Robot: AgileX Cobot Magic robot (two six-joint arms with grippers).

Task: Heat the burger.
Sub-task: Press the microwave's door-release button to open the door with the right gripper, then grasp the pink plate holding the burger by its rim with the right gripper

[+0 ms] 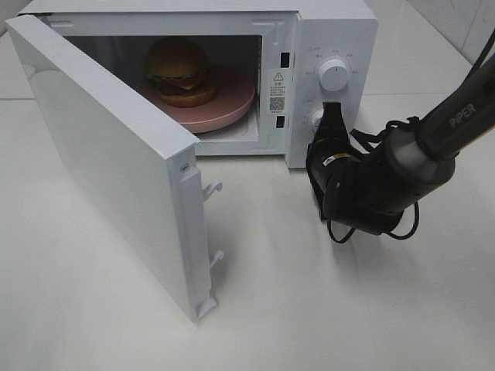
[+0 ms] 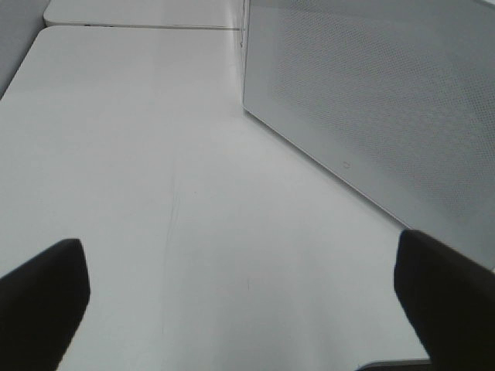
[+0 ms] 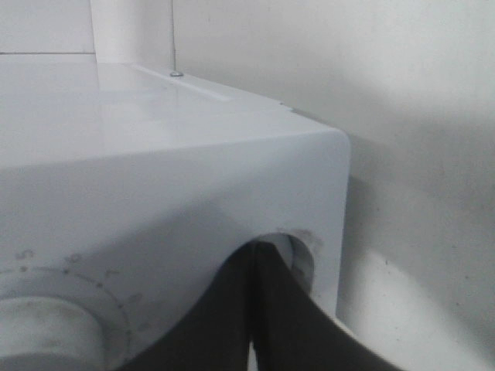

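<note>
Spreading across every view is a plain white bench [image 1: 348, 309], with a pale tiled wall [image 1: 456, 23] showing at the far right corner of the high view. A white microwave [image 1: 332, 31] stands at the back of the bench, its door [image 1: 108, 162] swung wide open toward the left. Inside the cavity, the burger [image 1: 178, 71] sits on a pink plate [image 1: 232, 104], toward the plate's left side and fully within the oven.

The right end effector [image 1: 332, 116] is outside the cavity at the control panel, to the right of the burger and apart from it, with the oven's front frame between them. Its tip lies at the lower dial [image 1: 315, 120], below the upper dial [image 1: 334, 75]. In the right wrist view its dark fingers [image 3: 224, 325] are pressed together with only a thin seam between them, and part of the lower dial shows just behind the tips. Whether they touch the dial cannot be told.

The left end effector [image 2: 240, 243] does not appear in the high view. Its wrist view shows the two fingers [image 2: 42, 301] spread wide apart with nothing between them, over bare bench, near a white dotted panel [image 2: 371, 100]. The burger is not in that view.
</note>
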